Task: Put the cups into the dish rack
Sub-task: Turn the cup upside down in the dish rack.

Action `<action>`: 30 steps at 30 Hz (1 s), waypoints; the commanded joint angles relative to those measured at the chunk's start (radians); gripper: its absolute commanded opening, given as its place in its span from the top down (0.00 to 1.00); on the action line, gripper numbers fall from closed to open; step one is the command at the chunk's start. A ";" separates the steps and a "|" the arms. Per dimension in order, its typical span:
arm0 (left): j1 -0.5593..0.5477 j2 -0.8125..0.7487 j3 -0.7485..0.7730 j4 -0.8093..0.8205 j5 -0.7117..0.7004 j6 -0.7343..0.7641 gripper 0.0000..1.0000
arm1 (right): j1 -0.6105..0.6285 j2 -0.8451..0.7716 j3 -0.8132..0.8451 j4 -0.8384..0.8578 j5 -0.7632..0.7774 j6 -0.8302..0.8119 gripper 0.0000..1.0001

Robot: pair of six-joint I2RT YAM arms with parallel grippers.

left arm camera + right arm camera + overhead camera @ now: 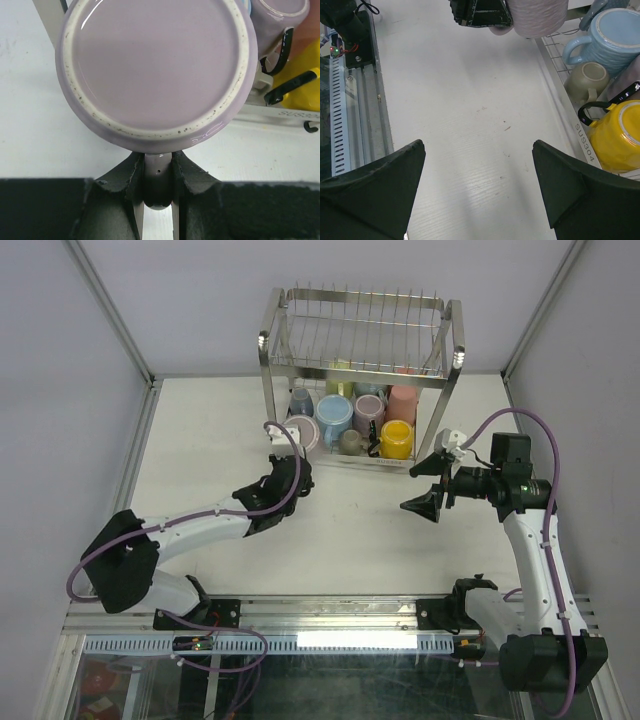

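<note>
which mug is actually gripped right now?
The mauve mug: the left gripper is shut on its handle, at the dish rack's front-left corner. The other mugs sit in the lower tier, untouched.

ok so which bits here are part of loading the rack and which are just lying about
Job: mauve mug, gripped by its handle in the left gripper; dish rack; yellow mug, light blue mug, beige mug already in its lower tier; right gripper, open and empty.

Just there: rail along the near table edge; purple cables; enclosure posts.
</note>
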 commanded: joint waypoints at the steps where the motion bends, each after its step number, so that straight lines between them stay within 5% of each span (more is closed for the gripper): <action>1: 0.019 0.007 0.088 0.192 -0.109 0.014 1.00 | -0.001 -0.017 0.008 0.010 0.000 -0.022 0.09; 30: 0.125 0.310 0.323 0.160 -0.137 0.048 1.00 | 0.000 -0.019 0.015 -0.018 0.004 -0.046 0.09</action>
